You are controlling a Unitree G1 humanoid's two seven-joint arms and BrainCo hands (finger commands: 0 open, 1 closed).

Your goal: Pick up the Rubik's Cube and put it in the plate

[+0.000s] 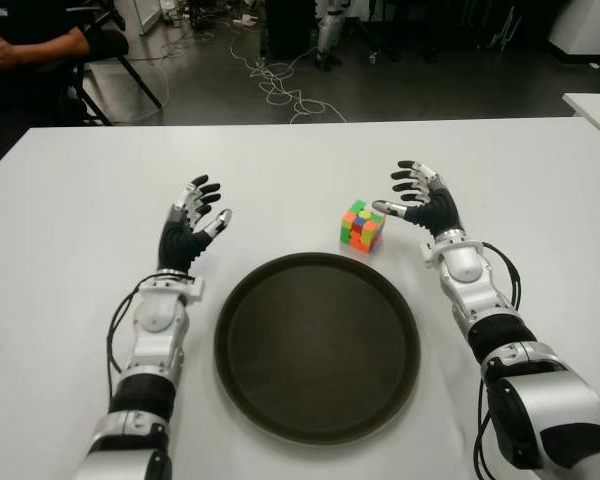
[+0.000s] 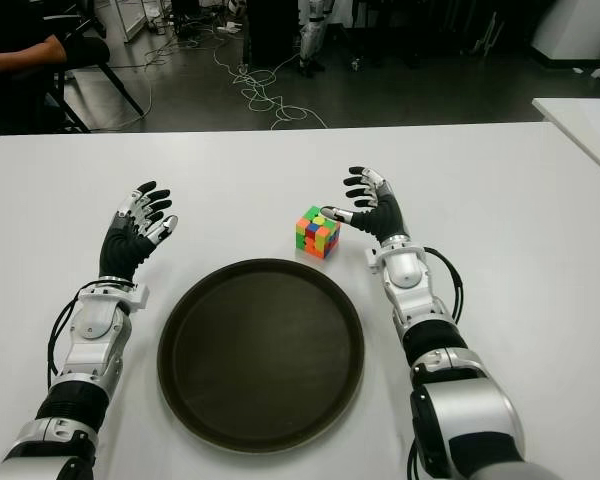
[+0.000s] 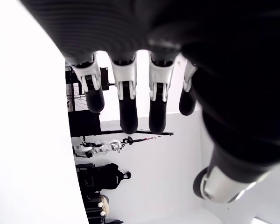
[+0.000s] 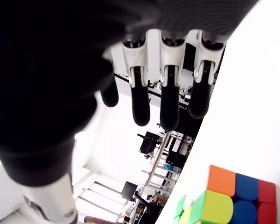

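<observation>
The Rubik's Cube (image 1: pixel 362 225) stands on the white table just behind the far right rim of the round dark plate (image 1: pixel 317 345). My right hand (image 1: pixel 420 197) is open immediately to the right of the cube, its thumb tip almost at the cube's top edge, nothing held. Its wrist view shows the cube (image 4: pixel 228 198) close beside the spread fingers (image 4: pixel 170 100). My left hand (image 1: pixel 193 220) is open too, to the left of the plate and holding nothing.
The white table (image 1: pixel 100 190) stretches wide on both sides. A second table corner (image 1: pixel 592 105) shows at the far right. Behind the table lie floor cables (image 1: pixel 280 85), and a seated person (image 1: pixel 30 45) is at the back left.
</observation>
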